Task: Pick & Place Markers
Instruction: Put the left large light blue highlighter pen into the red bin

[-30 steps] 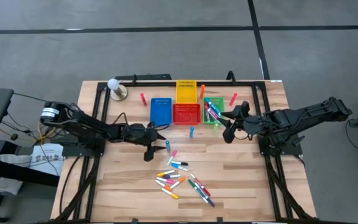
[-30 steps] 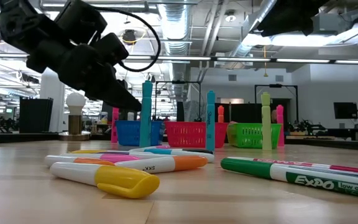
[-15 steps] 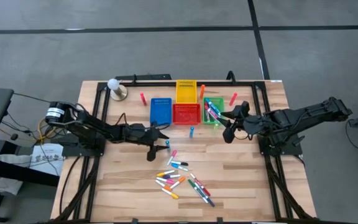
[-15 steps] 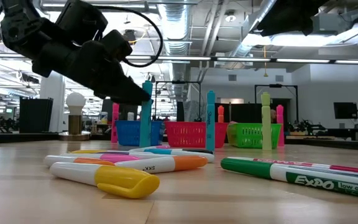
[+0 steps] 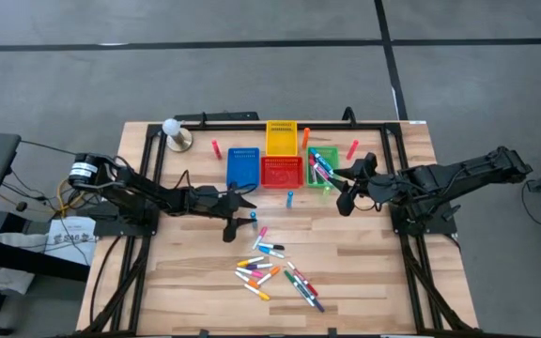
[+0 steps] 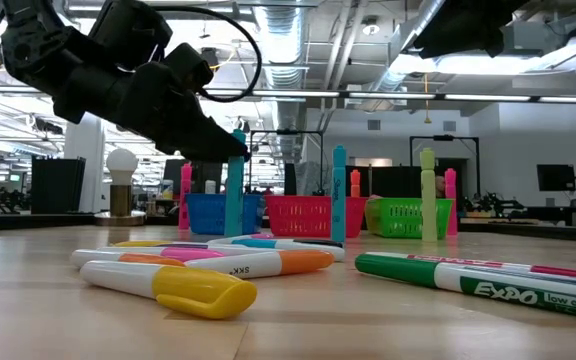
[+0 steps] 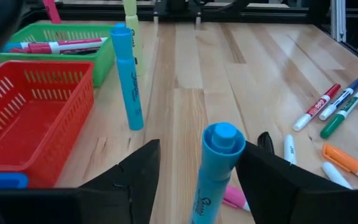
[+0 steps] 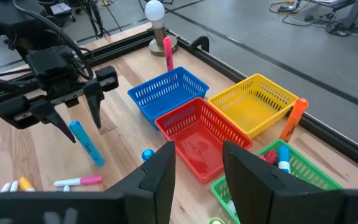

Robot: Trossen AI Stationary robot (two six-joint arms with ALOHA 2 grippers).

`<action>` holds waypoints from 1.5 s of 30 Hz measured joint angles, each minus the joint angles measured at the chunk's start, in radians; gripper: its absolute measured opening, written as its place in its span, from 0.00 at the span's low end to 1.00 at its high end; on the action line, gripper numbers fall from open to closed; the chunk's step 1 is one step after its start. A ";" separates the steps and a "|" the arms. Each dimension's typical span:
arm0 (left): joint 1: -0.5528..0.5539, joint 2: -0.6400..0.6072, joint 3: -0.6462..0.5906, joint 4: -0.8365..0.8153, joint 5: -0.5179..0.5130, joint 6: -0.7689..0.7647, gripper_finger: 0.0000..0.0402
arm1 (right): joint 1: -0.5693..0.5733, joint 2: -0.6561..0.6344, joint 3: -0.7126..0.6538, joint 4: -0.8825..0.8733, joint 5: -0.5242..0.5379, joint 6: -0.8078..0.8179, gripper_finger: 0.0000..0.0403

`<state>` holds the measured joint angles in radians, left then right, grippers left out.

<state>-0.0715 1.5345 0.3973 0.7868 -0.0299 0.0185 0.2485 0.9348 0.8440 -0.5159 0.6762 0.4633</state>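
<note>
Bare desk on the left pincer's side, open for passage. Mid-desk: upright blue marker between that pincer's fingers, second upright blue marker just beyond. Bins in a row block the far side. Loose marker pile clutters the near centre. Bare desk to its right.

Left gripper advanced, now straddling upright blue marker.

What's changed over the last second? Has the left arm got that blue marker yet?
The left end effector moved forward until its open fingers flank the standing blue marker, but it has not clamped it. The right end effector by the green bin and everything else stayed put.
</note>
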 joint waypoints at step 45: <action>0.238 -0.308 0.096 0.001 -0.024 0.029 0.18 | 0.000 0.000 0.000 0.000 0.000 0.035 0.31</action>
<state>0.1667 1.2262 0.4930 0.7882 -0.0538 0.0479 0.2485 0.9348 0.8440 -0.5163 0.6765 0.4984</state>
